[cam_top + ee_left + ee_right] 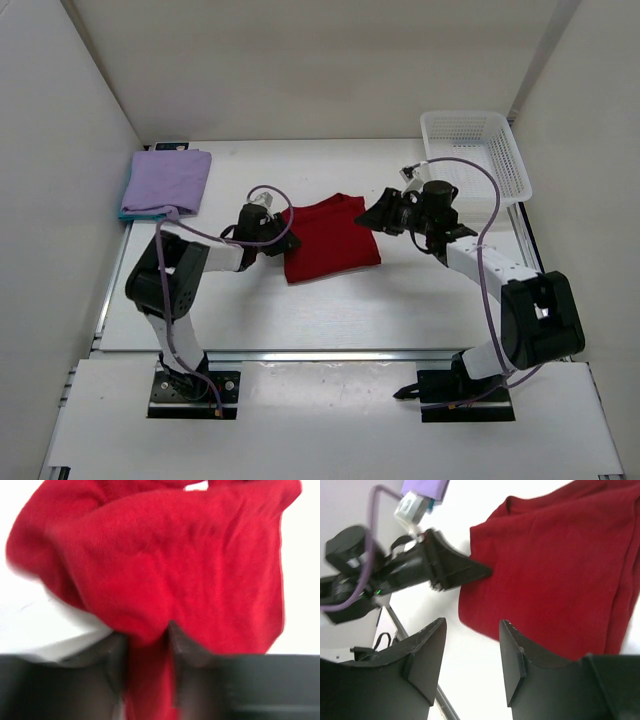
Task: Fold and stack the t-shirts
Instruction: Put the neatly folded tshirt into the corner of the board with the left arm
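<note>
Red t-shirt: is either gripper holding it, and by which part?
Right gripper: open, empty. An edge of the red fabric t-shirt sits between the fingers of the left gripper; whether clamped cannot be told.

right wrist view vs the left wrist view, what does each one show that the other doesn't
Only the right wrist view: the left gripper at the edge of the red shirt, a bit of the purple shirt, and the right gripper open over the table. Only the left wrist view: red cloth bunched between the left gripper's fingers, seen close up. Both: the red shirt and the white table.
</note>
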You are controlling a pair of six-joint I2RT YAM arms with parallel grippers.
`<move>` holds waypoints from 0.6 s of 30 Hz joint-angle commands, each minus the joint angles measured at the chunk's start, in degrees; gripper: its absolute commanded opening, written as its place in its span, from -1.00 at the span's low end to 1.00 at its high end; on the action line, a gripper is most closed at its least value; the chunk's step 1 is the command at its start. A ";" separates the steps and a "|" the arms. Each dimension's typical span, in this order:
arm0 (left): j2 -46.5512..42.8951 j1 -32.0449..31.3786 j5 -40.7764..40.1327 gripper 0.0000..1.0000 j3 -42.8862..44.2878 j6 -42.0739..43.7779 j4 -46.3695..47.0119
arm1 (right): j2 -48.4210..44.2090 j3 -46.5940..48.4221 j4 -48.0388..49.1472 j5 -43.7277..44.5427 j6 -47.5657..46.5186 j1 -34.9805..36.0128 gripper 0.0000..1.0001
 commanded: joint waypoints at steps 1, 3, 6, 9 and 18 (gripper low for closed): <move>6.89 -2.15 2.48 -0.21 0.87 -4.61 1.53 | -5.13 -3.62 5.53 0.28 1.18 -0.65 -0.10; 9.96 -3.02 2.66 -0.71 4.81 -6.30 1.72 | -6.80 -5.74 5.97 0.01 0.93 -1.01 -0.12; 11.99 -3.47 1.43 -1.00 15.28 -5.52 -3.45 | -10.94 -11.89 7.19 1.59 1.36 -1.62 -0.13; 12.69 -1.55 2.30 -1.00 25.65 -4.37 -7.84 | -15.16 -19.35 10.52 1.86 3.99 -2.67 -0.13; 11.39 16.28 8.99 -1.00 50.71 -1.74 -21.82 | -16.31 -27.37 11.24 1.16 3.74 -0.83 -0.14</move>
